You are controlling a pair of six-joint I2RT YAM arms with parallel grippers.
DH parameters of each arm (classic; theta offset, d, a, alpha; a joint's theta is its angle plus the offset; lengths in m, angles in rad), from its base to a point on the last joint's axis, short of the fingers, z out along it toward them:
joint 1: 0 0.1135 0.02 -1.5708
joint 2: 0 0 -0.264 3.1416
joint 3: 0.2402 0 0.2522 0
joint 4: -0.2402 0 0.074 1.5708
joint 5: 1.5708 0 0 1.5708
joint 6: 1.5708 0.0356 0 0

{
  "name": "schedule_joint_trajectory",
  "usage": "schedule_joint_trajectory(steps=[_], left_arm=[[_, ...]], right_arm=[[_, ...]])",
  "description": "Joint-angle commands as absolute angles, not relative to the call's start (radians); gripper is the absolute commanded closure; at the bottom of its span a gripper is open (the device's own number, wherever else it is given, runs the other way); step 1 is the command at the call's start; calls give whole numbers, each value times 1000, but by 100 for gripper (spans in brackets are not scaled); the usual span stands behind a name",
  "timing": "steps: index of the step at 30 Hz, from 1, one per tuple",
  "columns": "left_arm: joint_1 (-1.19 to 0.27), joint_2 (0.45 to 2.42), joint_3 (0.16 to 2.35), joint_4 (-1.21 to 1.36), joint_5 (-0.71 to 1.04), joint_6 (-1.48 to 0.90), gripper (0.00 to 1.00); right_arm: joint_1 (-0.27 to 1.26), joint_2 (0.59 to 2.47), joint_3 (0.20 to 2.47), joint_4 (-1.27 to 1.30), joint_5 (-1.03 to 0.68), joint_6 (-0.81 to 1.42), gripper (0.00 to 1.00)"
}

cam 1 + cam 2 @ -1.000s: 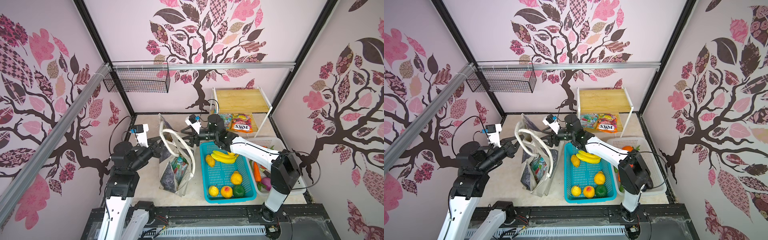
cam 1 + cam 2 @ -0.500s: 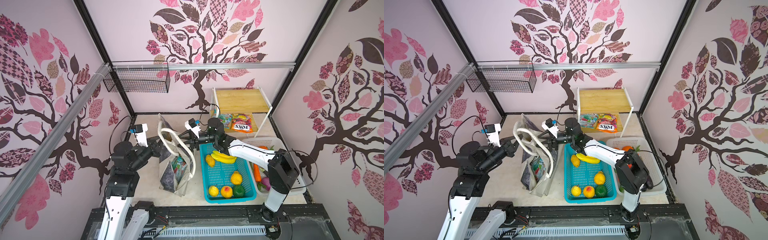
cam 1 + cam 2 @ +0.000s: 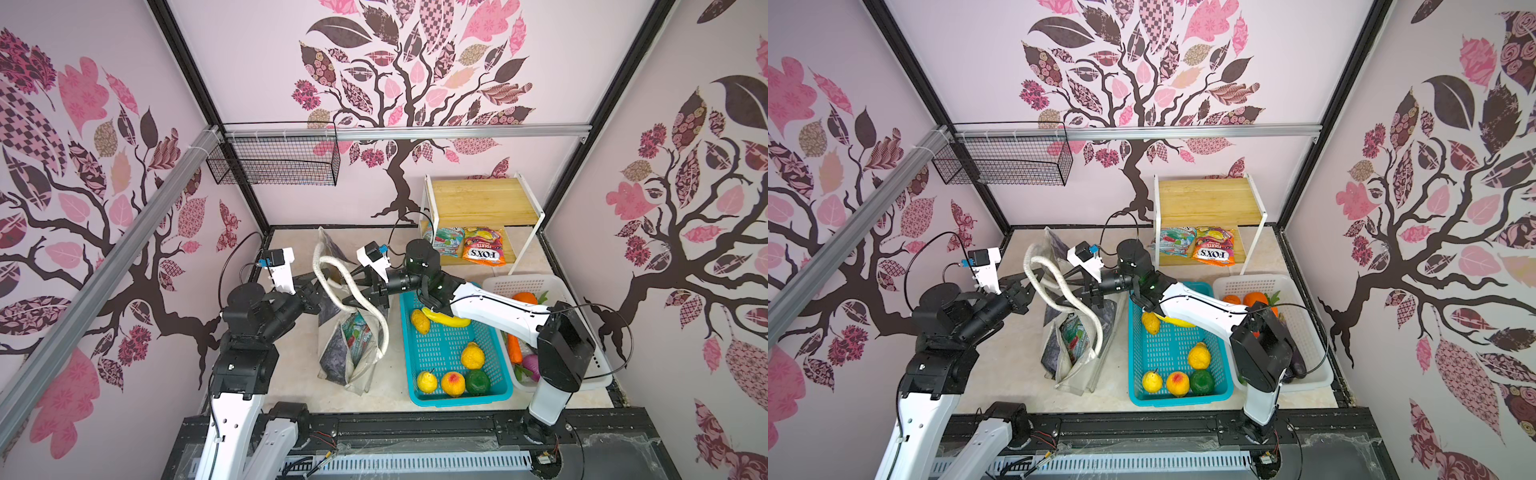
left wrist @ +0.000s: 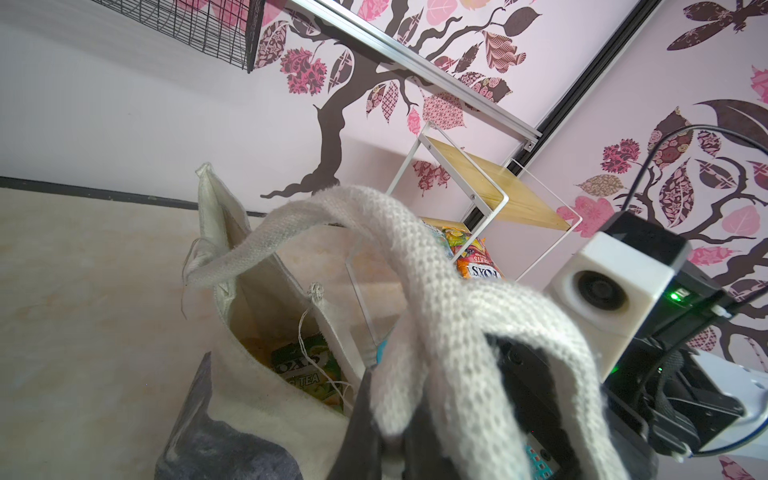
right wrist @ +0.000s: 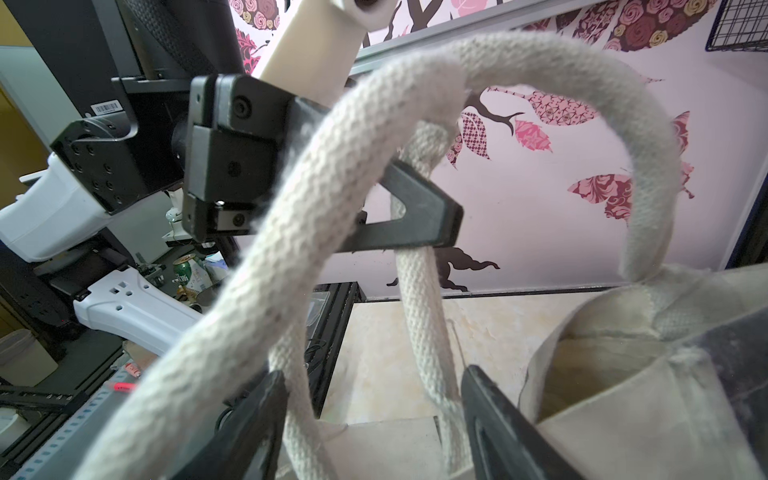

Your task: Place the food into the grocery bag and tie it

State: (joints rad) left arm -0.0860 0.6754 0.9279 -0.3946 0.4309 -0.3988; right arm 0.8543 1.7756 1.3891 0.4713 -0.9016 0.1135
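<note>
The grocery bag stands open in both top views, a green FOX'S packet inside it. Its cream strap handles are lifted above the mouth. My left gripper is shut on one strap. Facing it, my right gripper is open, with strap lengths between its fingers. A banana and other toy fruit lie in the teal basket.
Two FOX'S packets lie under the wooden shelf at the back. A white basket of toy vegetables stands right of the teal one. A wire basket hangs on the back rail.
My right gripper has reached left toward the left gripper, and its open fingers now straddle the straps. The left gripper has kept its hold and place.
</note>
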Motion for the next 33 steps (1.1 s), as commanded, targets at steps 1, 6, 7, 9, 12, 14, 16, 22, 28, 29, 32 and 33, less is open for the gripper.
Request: schedule_joint_trajectory(steps=[1,6,7,9,12,14,16,22,28,29,32,33], left_arm=[[-81,676,925,-382,410,-382,100],[-80,692,928,-418,385,-365,100],[-80,694,929,-426,375,-365,100],[-79,694,929,-430,370,-365,100],[-79,696,927,-427,375,-368,100],[-77,703,929,-428,383,-368,100],[-76,702,929,-434,380,-364,100],[-75,699,929,-438,375,-362,100],[-71,700,925,-435,379,-366,100],[-70,702,926,-435,379,-366,100],[-64,710,925,-437,381,-371,100],[-62,711,926,-438,383,-372,100]], right_arm=[[872,1733,1445,495,-910,156,30],[887,1723,1456,439,-878,158,29],[888,1717,1453,440,-872,167,29],[887,1709,1461,421,-861,175,29],[897,1718,1481,408,-849,194,33],[911,1731,1503,369,-832,190,38],[918,1730,1506,345,-819,178,39],[928,1700,1486,382,-816,216,41],[945,1718,1486,358,-773,205,48],[948,1720,1489,366,-774,209,50],[959,1730,1501,377,-779,225,56],[963,1732,1503,378,-777,227,56]])
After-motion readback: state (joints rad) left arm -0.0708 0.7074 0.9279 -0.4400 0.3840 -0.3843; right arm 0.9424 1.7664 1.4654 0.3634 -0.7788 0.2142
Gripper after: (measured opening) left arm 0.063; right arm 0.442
